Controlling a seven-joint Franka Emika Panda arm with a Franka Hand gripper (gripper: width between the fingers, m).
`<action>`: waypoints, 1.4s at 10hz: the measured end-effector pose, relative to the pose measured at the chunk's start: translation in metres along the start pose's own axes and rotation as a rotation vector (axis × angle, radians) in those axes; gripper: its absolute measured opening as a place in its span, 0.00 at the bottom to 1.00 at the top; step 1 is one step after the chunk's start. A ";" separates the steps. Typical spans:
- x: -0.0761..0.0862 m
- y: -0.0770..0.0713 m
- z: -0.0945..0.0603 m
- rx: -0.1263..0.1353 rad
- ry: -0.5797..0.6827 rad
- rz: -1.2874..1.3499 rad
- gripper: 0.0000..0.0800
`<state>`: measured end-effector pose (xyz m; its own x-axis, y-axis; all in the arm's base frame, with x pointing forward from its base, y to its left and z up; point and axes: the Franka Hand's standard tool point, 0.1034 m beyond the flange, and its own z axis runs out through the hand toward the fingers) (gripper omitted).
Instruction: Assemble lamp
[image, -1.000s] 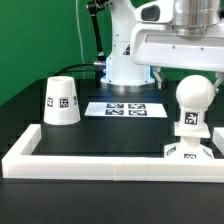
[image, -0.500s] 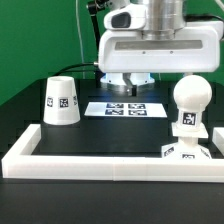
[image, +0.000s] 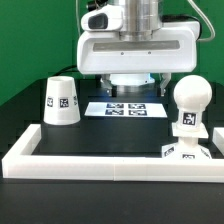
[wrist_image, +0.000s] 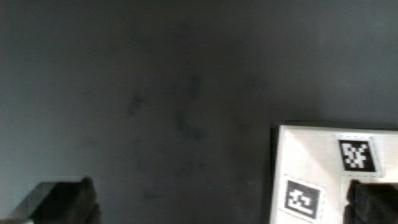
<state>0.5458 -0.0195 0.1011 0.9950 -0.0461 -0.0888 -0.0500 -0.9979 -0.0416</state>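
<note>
The white tapered shade (image: 61, 101) stands mouth-down on the black table at the exterior view's left. The round white bulb (image: 190, 97) sits upright on the small flat base (image: 187, 151) at the exterior view's right. My gripper (image: 133, 72) hangs above the middle of the table, between the shade and the bulb and apart from both. In the wrist view my gripper (wrist_image: 217, 200) is open and empty. Its dark fingertips (wrist_image: 64, 200) stand wide apart over bare table and a corner of the bulb's base.
The marker board (image: 126, 108) lies flat on the table below and behind my gripper. A long white border rail (image: 100, 162) runs along the front and up the exterior view's left side. The robot's white base (image: 130, 85) stands at the back.
My gripper has moved toward the exterior view's left, from above the bulb to over the middle of the table. The bulb and its base have shifted slightly left; the shade has not moved.
</note>
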 end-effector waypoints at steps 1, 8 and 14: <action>-0.009 0.013 0.002 -0.001 -0.002 -0.023 0.87; -0.081 0.067 0.003 0.013 -0.028 0.002 0.87; -0.144 0.081 -0.004 0.023 -0.029 0.010 0.87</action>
<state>0.3983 -0.0940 0.1142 0.9915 -0.0539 -0.1183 -0.0617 -0.9961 -0.0635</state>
